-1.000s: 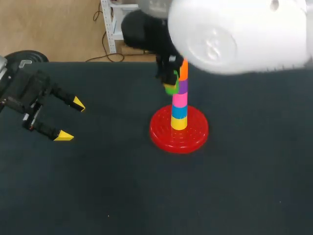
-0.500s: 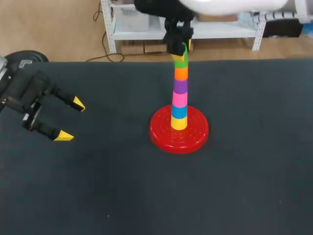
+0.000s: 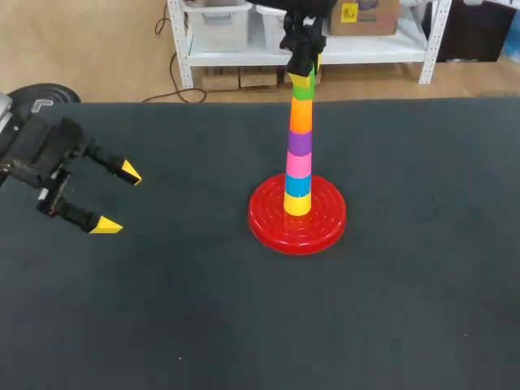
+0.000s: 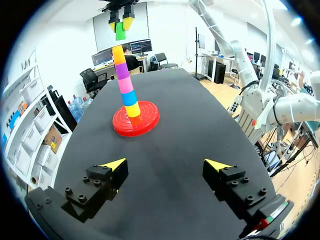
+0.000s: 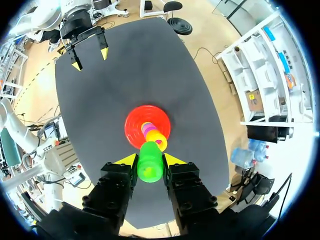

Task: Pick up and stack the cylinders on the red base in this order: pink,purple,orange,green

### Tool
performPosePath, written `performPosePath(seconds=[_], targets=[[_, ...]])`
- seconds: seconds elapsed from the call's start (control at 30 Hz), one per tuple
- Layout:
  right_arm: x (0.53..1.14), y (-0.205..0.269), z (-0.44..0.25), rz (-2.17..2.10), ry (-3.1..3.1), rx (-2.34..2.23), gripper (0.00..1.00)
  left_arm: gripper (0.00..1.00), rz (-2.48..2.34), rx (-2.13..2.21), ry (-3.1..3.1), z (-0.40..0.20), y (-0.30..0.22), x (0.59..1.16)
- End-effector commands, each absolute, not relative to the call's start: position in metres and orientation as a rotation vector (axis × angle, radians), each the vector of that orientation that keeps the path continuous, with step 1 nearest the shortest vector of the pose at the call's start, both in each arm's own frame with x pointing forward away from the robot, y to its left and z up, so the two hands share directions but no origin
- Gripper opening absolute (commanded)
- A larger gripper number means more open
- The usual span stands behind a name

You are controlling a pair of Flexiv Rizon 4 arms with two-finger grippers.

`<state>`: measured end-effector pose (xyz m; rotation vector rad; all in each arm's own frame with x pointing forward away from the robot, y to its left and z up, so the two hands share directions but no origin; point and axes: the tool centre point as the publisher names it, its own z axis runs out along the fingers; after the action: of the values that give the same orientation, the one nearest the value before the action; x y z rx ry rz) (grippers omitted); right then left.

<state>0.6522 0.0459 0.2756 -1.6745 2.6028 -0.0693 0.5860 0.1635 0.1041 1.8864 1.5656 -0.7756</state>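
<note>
Red base: the round red plastic base (image 3: pixel 272 225) sits near the middle of the dark tabletop (image 3: pixel 244 325), slightly toward the far edge.
Stack: five plastic pieces stand on the base in one upright column. From the bottom they are the yellow cylinder (image 3: pixel 297 205), blue cylinder (image 3: pixel 297 185), pink cylinder (image 3: pixel 299 166), purple cylinder (image 3: pixel 301 143) and orange cylinder (image 3: pixel 301 116).
Green cylinder: the green cylinder (image 3: pixel 302 89) hangs in line with the column, directly over the orange cylinder. In the left wrist view a thin gap seems to separate the two.
Right gripper: the right gripper (image 5: pixel 150 159) is high above the base, pointing down. Its yellow-tipped fingers are closed narrowly against opposite sides of the green cylinder, gripping it.
Left gripper: the left gripper (image 3: pixel 117 199) is near the tabletop's left edge, well apart from the base. Its fingers are spread wide with nothing between them, and they point toward the stack.
</note>
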Motion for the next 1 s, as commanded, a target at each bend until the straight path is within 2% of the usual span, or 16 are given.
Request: performPosePath(seconds=[0.03, 1.0], targets=[[0.6580, 0.0483, 0.2722, -0.045, 2.616, -1.695, 0.00, 1.00, -0.775, 1.887, 1.563, 0.1033, 0.1642, 0.5862], [0.6655, 0.0483, 0.2627, 0.006, 2.653, -1.734, 0.00, 1.00, -0.775, 1.887, 1.563, 0.1033, 0.1642, 0.5862]])
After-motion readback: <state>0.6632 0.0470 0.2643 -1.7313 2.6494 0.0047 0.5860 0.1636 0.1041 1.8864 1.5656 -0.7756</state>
